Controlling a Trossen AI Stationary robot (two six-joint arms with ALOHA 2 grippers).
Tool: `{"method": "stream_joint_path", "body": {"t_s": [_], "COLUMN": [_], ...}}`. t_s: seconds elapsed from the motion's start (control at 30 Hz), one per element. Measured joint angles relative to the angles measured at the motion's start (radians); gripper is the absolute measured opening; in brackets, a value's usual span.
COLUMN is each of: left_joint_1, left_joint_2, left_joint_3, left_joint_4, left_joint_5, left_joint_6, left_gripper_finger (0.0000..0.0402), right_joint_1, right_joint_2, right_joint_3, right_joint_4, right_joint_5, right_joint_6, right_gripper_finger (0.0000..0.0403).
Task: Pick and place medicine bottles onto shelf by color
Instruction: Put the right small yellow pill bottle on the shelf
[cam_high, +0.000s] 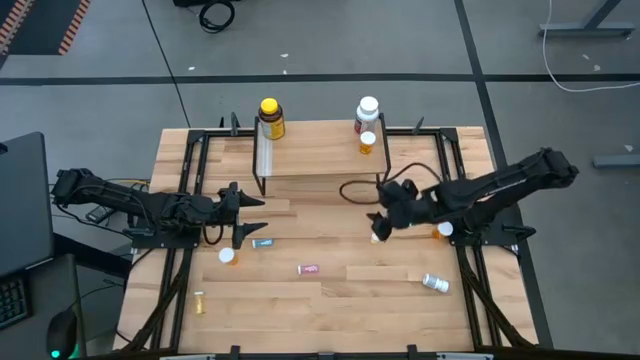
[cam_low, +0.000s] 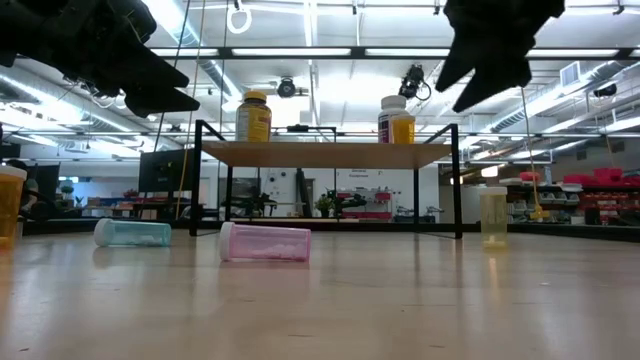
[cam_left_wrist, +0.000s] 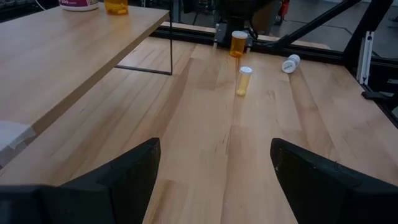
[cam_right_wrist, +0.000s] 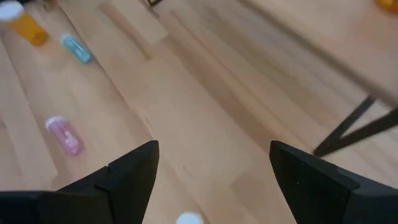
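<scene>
Right now we hover our right tool (cam_high: 378, 226), jaws spread and empty, just above an upright yellow vial (cam_high: 376, 237) on the surface, in front of the shelf (cam_high: 318, 150). Our left tool (cam_high: 246, 218) waits open beside the teal vial (cam_high: 263, 243).

Jaws spread, empty, bottom of frame. Upper left: orange vial (cam_right_wrist: 26, 26), teal vial (cam_right_wrist: 76, 48). Left: pink vial (cam_right_wrist: 64, 135) lying on table (cam_right_wrist: 205, 118). Shelf leg (cam_right_wrist: 357, 129) at right.
</scene>
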Motion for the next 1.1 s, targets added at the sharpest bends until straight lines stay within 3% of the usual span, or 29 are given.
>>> {"method": "stream_joint_path", "body": {"t_s": [0.53, 0.83, 1.1], "left_joint_1": [0.000, 0.000, 0.000], "left_joint_2": [0.000, 0.000, 0.000], "left_joint_3": [0.000, 0.000, 0.000], "left_joint_4": [-0.013, -0.020, -0.031], "left_joint_5": [0.000, 0.000, 0.000], "left_joint_6": [0.000, -0.014, -0.019], "left_gripper_finger": [0.0314, 0.0314, 0.0314], "right_joint_1": [0.172, 0.253, 0.263], "right_joint_2": [0.243, 0.358, 0.398], "right_joint_3": [0.000, 0.000, 0.000], "right_joint_4": [-0.039, -0.081, -0.088], "right_joint_5": [-0.015, 0.070, 0.118], "right_joint_6": [0.331, 0.525, 0.567], "right_gripper_finger": [0.0314, 0.0314, 0.0312]}}
